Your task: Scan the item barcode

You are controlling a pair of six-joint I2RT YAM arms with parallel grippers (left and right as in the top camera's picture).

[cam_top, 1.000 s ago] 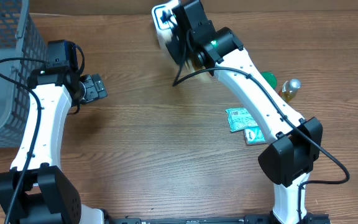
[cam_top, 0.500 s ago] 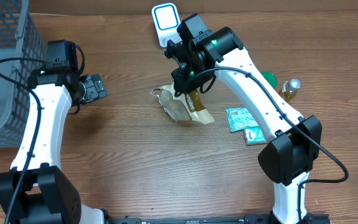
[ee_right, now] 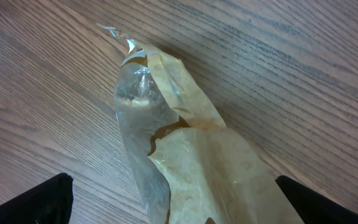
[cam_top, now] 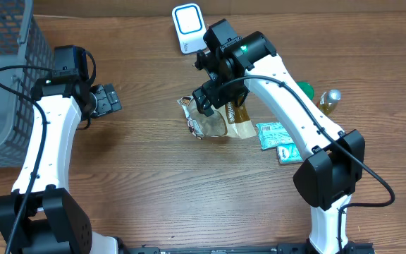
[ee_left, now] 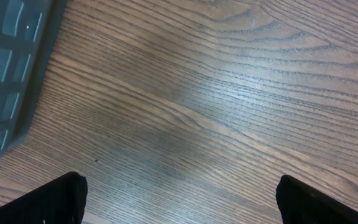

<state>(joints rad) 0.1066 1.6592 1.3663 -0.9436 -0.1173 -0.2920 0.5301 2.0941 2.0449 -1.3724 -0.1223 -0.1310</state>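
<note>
Brown wood-grain tabletop (cam_top: 154, 176) fills every view we have. At its left edge stands a grey plastic mesh basket (cam_top: 5, 77), cut off by the frame so that we see only part of its wall. Near the far edge lies a white scanner with a blue-ringed square face (cam_top: 187, 25), just beyond the wrist of the right arm. The crumpled packet of clear and tan film (cam_top: 213, 121) lies on the wood near the middle of the table, on the near side of the scanner and directly below the right gripper (cam_top: 212, 99), whose body covers the packet's upper end from overhead. In the wrist view its dark fingers (ee_right: 36, 202) stand spread wide to either side, released, and the packet rests loose between them. We cannot tell whether a barcode faces up; the film shows glare, folds and some printing. To the right lie two teal sachets (cam_top: 270, 134), the nearer one partly under the arm. A green rounded object (cam_top: 304, 89) is mostly hidden behind that arm, and we cannot name it. Beside it stands a small bottle of amber liquid with a silver cap (cam_top: 328, 100). The left gripper (cam_top: 108, 99) hangs over bare wood near the basket, well apart from the packet, fingers parted with nothing between them.
</note>
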